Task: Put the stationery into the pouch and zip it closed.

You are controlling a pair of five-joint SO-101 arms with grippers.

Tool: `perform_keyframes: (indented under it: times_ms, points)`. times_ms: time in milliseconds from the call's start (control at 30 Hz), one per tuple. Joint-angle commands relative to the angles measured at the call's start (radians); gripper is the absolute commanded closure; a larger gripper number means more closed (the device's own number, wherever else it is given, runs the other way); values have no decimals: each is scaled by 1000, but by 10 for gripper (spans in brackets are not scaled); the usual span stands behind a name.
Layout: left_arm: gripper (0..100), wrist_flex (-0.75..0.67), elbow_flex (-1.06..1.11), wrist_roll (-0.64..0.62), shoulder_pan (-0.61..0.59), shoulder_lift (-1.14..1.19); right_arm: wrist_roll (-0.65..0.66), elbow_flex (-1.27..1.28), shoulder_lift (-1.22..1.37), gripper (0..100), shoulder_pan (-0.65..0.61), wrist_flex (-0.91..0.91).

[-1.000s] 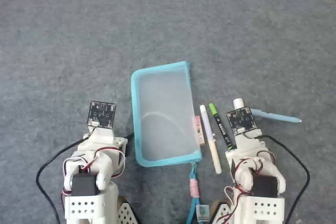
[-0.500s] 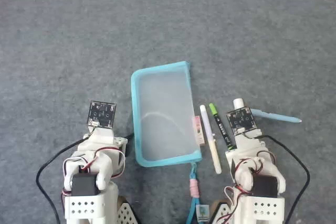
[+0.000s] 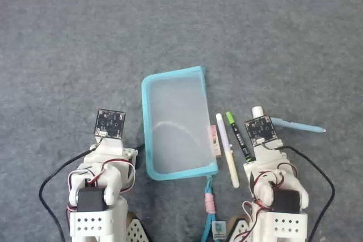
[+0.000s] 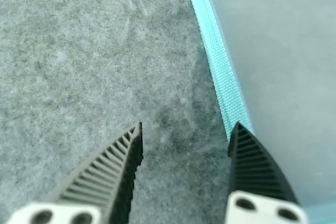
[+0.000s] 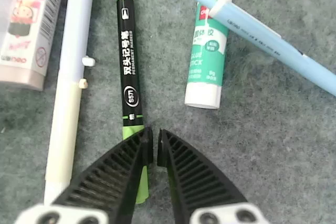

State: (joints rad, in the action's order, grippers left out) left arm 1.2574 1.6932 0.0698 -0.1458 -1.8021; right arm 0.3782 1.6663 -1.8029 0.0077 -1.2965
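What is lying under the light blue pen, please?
The white glue stick lies under the blue pen, whose end crosses it. Elsewhere only grey mat is below the pen. The stick's part beneath the pen is covered.

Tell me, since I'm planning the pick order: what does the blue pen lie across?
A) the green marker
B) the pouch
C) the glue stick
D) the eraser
C: the blue pen rests across one end of the glue stick, apart from the other items.
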Motion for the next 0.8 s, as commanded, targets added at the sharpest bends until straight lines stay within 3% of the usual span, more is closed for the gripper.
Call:
perform_keyframes:
  times_ms: [0,300,633,767]
  points:
    - [749,5,-7,-8,-6,-18,11,17,-12,972,5,-8]
    - [749,5,-7,-11,0,-18,5,17,-12,969,2,-8]
    - [749,-3,-7,-2,-12,-18,12,15,-12,970,-242,50]
    - [749,-3,-7,83,-81,-18,14,-15,-12,968,-249,154]
